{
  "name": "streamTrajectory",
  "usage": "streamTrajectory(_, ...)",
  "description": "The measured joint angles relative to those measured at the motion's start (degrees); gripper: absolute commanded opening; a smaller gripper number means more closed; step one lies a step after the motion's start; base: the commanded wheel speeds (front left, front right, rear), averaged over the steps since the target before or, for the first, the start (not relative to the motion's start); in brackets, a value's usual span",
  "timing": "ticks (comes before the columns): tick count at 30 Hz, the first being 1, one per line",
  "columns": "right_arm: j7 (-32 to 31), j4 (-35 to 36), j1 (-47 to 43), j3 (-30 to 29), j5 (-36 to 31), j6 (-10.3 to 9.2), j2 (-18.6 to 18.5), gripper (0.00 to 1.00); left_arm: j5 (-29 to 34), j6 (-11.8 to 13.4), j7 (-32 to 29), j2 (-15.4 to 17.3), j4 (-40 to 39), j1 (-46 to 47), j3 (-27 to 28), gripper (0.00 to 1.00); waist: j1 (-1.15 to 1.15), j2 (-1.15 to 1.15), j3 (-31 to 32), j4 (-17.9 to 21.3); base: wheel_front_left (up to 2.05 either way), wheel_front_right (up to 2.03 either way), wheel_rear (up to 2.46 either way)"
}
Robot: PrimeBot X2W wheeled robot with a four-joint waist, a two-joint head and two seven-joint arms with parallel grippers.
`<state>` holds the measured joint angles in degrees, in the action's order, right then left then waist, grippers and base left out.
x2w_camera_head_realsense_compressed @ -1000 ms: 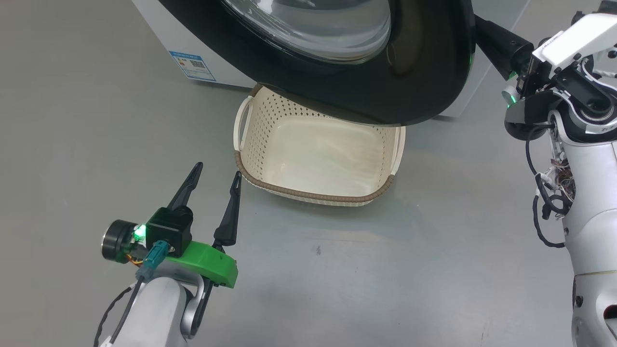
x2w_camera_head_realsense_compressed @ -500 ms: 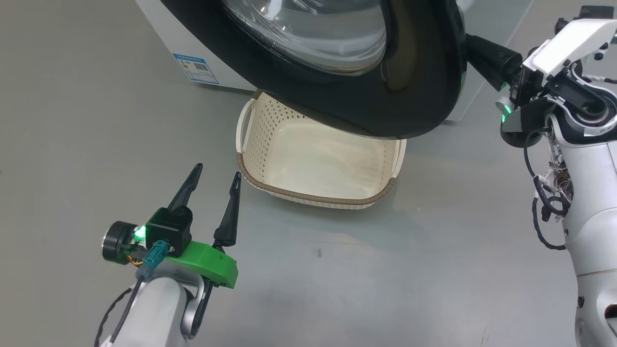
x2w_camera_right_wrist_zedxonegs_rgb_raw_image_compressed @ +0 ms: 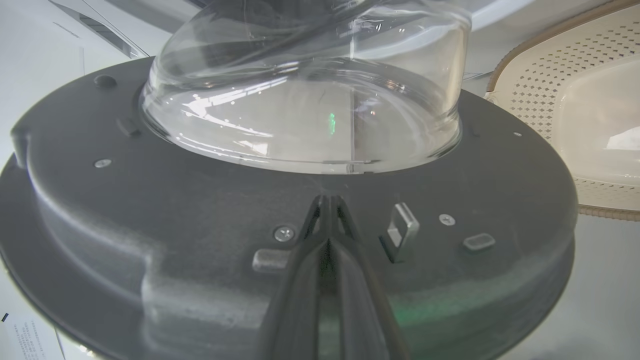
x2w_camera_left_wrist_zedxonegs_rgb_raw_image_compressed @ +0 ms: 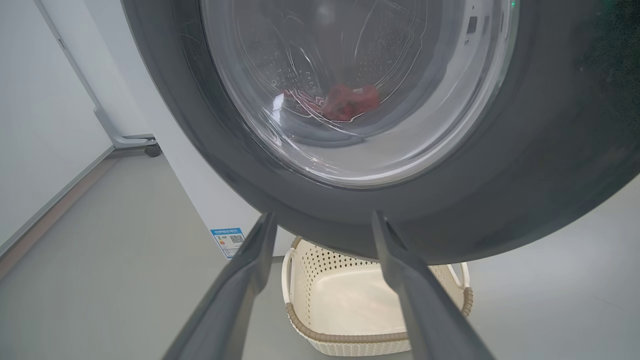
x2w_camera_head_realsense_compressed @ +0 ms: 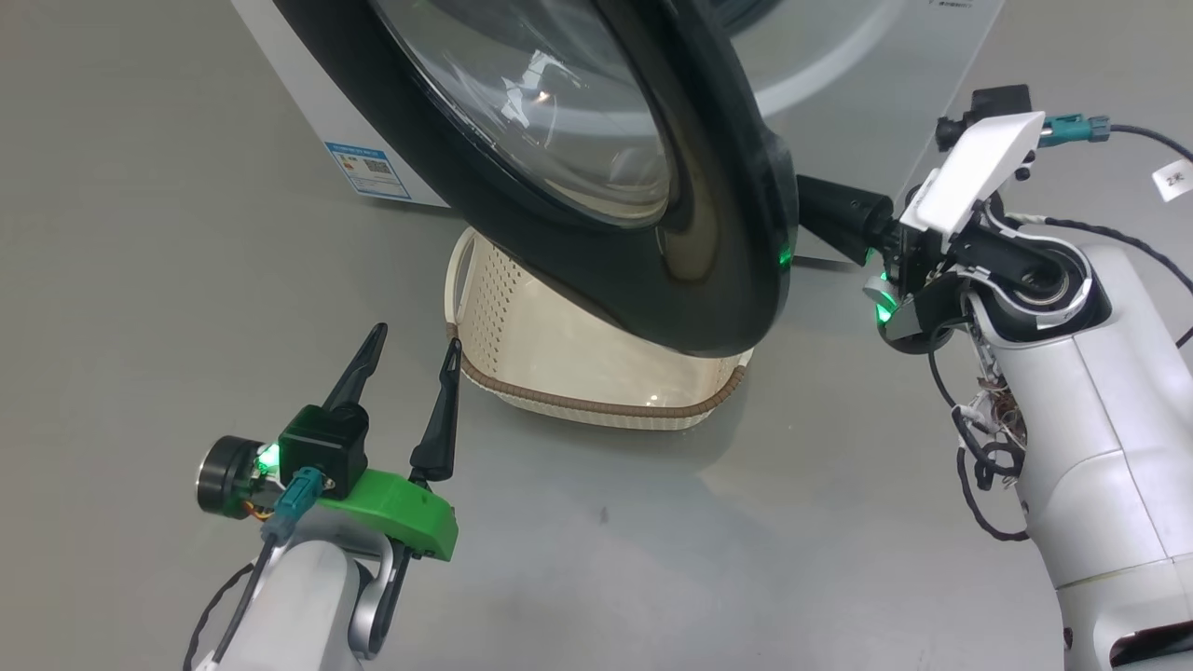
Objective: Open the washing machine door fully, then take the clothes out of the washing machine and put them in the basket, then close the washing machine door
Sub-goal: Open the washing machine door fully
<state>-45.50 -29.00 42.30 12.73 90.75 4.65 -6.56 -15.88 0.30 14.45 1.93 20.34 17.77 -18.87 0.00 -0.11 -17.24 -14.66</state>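
Observation:
The washing machine [x2w_camera_head_realsense_compressed: 308,102] stands at the back with its door [x2w_camera_head_realsense_compressed: 652,308] swung partway out over the basket [x2w_camera_head_realsense_compressed: 578,399]. My right gripper [x2w_camera_head_realsense_compressed: 829,216] is shut behind the door. In the right wrist view its closed tips [x2w_camera_right_wrist_zedxonegs_rgb_raw_image_compressed: 327,198] lie against the door's grey inner face [x2w_camera_right_wrist_zedxonegs_rgb_raw_image_compressed: 150,215], just below the clear bowl window [x2w_camera_right_wrist_zedxonegs_rgb_raw_image_compressed: 300,100] and left of the latch hook [x2w_camera_right_wrist_zedxonegs_rgb_raw_image_compressed: 400,230]. My left gripper [x2w_camera_head_realsense_compressed: 416,335] is open and empty, low beside the basket's left end. Red clothes [x2w_camera_left_wrist_zedxonegs_rgb_raw_image_compressed: 350,101] show through the window in the drum.
A blue label [x2w_camera_head_realsense_compressed: 366,168] marks the machine's lower front. The basket [x2w_camera_left_wrist_zedxonegs_rgb_raw_image_compressed: 350,336] sits on the grey floor right under the door. A white wall and a wheeled stand leg [x2w_camera_left_wrist_zedxonegs_rgb_raw_image_compressed: 135,142] lie to the machine's left. My pale right forearm [x2w_camera_head_realsense_compressed: 1072,401] fills the right side.
The door has swung further open, turning more edge-on, with my shut right gripper moving along behind it. The head view has shifted. My left gripper has stayed open in place.

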Motion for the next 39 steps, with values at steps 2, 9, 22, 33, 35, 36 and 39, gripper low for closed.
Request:
streamTrajectory(2, -0.69, 0.20, -0.70, 0.93, 0.07, 0.33, 0.47, 0.00, 0.00, 0.04, 0.00, 0.00, 0.22, -0.15, 0.05, 1.00, 0.00, 0.00, 0.55, 0.16, 0.00, 0.00, 0.00)
streamTrajectory(9, -1.42, 0.36, -3.54, 3.11, 1.10, 1.03, 1.92, 0.00, -0.25, 0.18, 0.00, 0.00, 1.42, -1.46, -0.11, 1.00, 0.00, 0.00, 2.67, 0.74, 0.00, 0.00, 0.00)
streamTrajectory(22, -2.20, 1.00, -8.01, 8.88, 3.11, 1.43, 2.74, 0.00, -0.24, 0.14, 0.00, 0.01, 2.52, -2.72, -0.75, 1.00, 0.00, 0.00, 6.30, 0.78, 0.00, 0.00, 0.00)
streamTrajectory(33, -1.34, 4.02, -9.95, 15.36, 8.04, 1.79, 2.55, 0.00, -0.18, 0.08, -0.01, 0.03, 2.89, -3.47, -0.98, 1.00, 0.00, 0.00, 7.89, 0.45, 0.00, 0.00, 0.00)
streamTrajectory(35, -0.99, 4.70, -10.07, 16.97, 9.13, 1.81, 2.60, 0.00, -0.18, 0.08, -0.01, 0.02, 2.90, -3.51, -0.91, 1.00, 0.00, 0.00, 8.02, 0.36, 0.00, 0.00, 0.00)
streamTrajectory(36, -0.67, 4.97, -10.09, 17.64, 9.16, 1.82, 2.64, 0.00, -0.18, 0.08, 0.00, 0.02, 2.90, -3.55, -0.82, 1.00, 0.00, 0.00, 8.08, 0.31, 0.00, 0.00, 0.00)
streamTrajectory(39, 0.25, 5.48, -10.27, 19.37, 10.21, 1.82, 2.65, 0.00, -0.18, 0.08, -0.01, 0.03, 2.90, -3.71, -0.69, 1.00, 0.00, 0.00, 8.25, 0.18, 0.00, 0.00, 0.00)
